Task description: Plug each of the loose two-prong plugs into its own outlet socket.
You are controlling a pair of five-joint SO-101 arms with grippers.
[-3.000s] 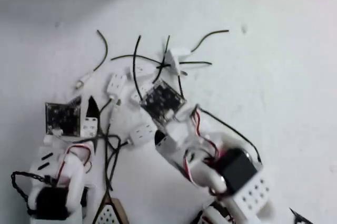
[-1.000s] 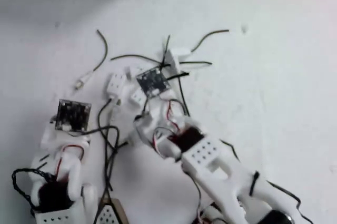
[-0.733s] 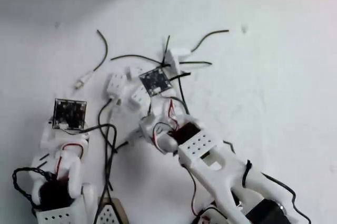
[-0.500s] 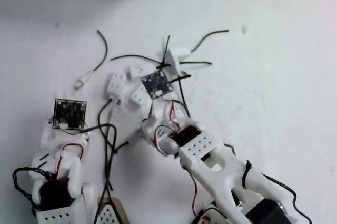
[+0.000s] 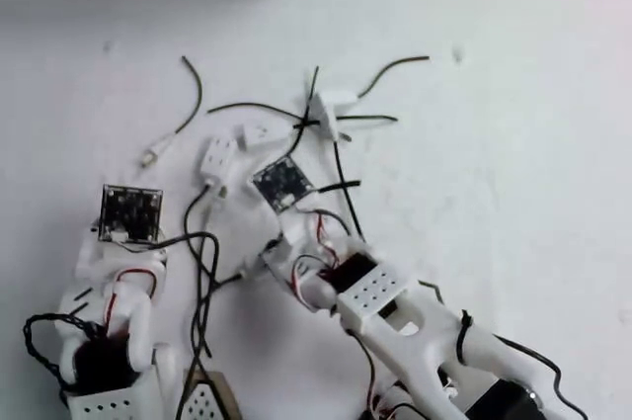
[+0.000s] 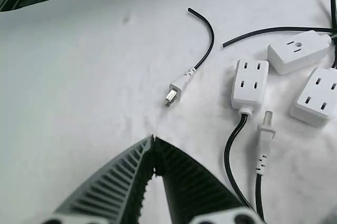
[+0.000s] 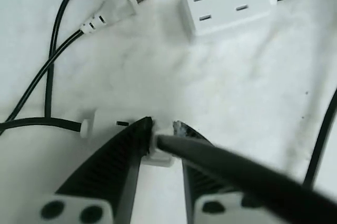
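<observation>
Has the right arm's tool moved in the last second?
Yes. The right tool has pulled back toward the table's near edge in the high view, away from the white socket block, which stayed put. It is shut on a plug.

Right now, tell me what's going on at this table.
The right gripper is shut on a small white piece among the cords, seemingly a plug. The left gripper is shut and empty over the table, short of a loose plug. Another plug lies unplugged beside an outlet block.
</observation>
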